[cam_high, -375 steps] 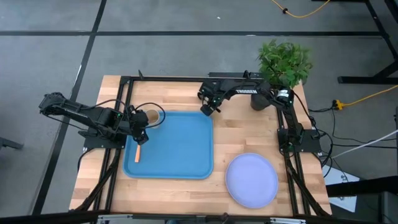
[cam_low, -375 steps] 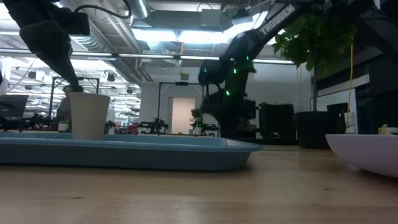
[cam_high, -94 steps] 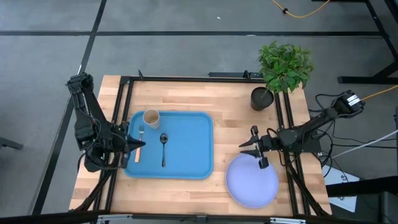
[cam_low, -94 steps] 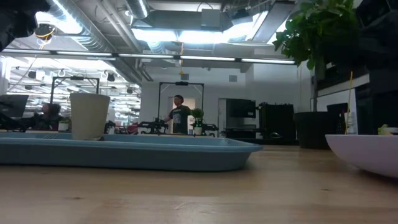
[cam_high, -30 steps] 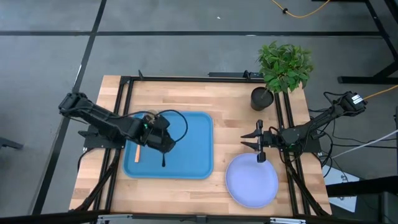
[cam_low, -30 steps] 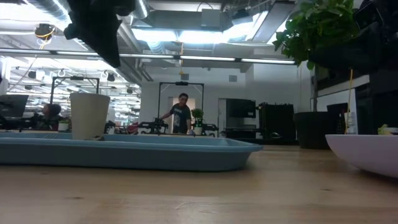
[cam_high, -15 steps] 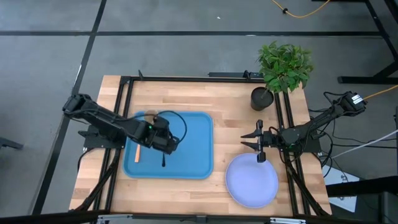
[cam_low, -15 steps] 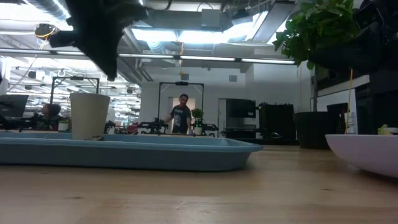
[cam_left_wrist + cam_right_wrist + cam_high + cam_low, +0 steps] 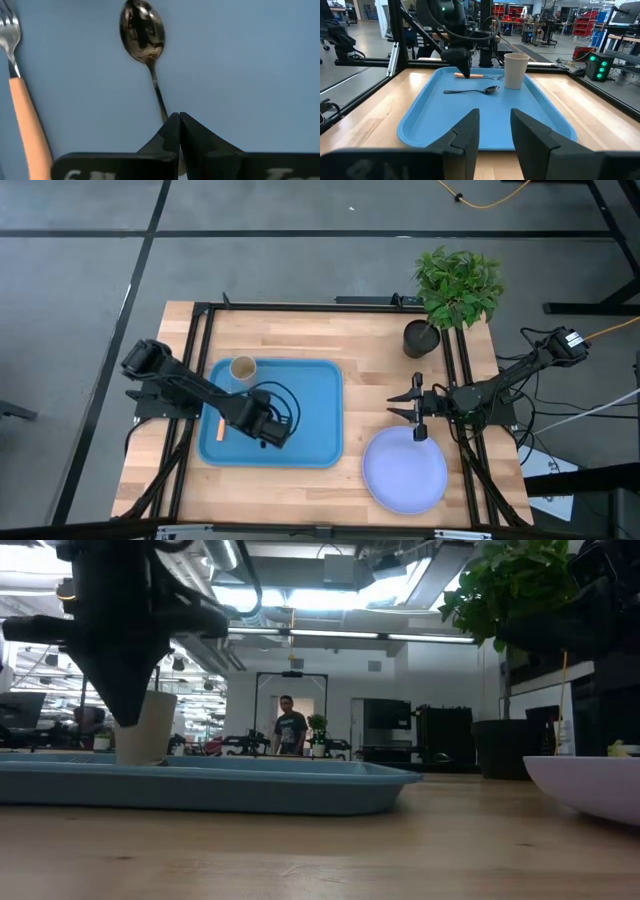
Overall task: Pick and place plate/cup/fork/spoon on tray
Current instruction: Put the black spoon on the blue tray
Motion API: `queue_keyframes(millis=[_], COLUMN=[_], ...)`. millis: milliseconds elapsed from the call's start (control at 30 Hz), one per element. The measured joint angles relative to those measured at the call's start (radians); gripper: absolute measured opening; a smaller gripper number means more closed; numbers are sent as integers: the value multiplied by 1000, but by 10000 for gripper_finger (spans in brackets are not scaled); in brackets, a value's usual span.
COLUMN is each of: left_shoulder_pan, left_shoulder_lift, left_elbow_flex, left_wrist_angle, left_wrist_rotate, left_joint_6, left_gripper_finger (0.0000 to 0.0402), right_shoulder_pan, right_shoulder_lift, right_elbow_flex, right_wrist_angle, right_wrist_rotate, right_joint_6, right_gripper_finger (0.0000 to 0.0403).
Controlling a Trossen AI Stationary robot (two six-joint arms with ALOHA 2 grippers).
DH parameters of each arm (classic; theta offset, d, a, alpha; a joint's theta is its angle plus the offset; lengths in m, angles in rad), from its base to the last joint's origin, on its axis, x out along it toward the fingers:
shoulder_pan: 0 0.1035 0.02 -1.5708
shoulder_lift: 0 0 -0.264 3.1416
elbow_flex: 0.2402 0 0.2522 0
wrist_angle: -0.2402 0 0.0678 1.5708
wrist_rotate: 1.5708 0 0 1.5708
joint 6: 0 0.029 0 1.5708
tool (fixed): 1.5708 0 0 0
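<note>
You are working with the left gripper (image 9: 268, 432) low over the tray (image 9: 315, 442), its fingers pressed together at the handle end of the spoon (image 9: 146, 55) — the spoon is lying flat on the blue floor, seemingly not held. The fork (image 9: 20, 95) is resting just beside it and the cup (image 9: 242, 368) is standing in the tray's far left corner. So only the plate (image 9: 405, 472) is remaining, on the table right of the tray. Your right gripper (image 9: 417, 408) is hovering by its far rim, fingers spread — next you are likely needing a clean grip on that thin edge.
</note>
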State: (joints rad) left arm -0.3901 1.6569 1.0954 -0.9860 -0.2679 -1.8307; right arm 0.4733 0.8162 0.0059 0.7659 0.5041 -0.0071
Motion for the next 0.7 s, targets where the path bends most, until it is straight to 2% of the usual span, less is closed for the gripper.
queue_keyframes(millis=[167,500,700], left_shoulder_pan=[1,-30,-46], left_shoulder_lift=[46,87,87], left_elbow_flex=[0,0,0], left_wrist_angle=[15,75,90], left_wrist_rotate=[3,1,-3], left_joint_6=[-76,-71,-75], left_gripper_finger=[2,27,27], right_shoulder_pan=[0,0,0], right_shoulder_lift=[0,0,0], right_elbow_flex=[0,0,0], right_wrist_angle=[-1,-1,-2], right_wrist_rotate=[0,0,0], right_joint_6=[0,-1,2], right_gripper_finger=[115,115,115])
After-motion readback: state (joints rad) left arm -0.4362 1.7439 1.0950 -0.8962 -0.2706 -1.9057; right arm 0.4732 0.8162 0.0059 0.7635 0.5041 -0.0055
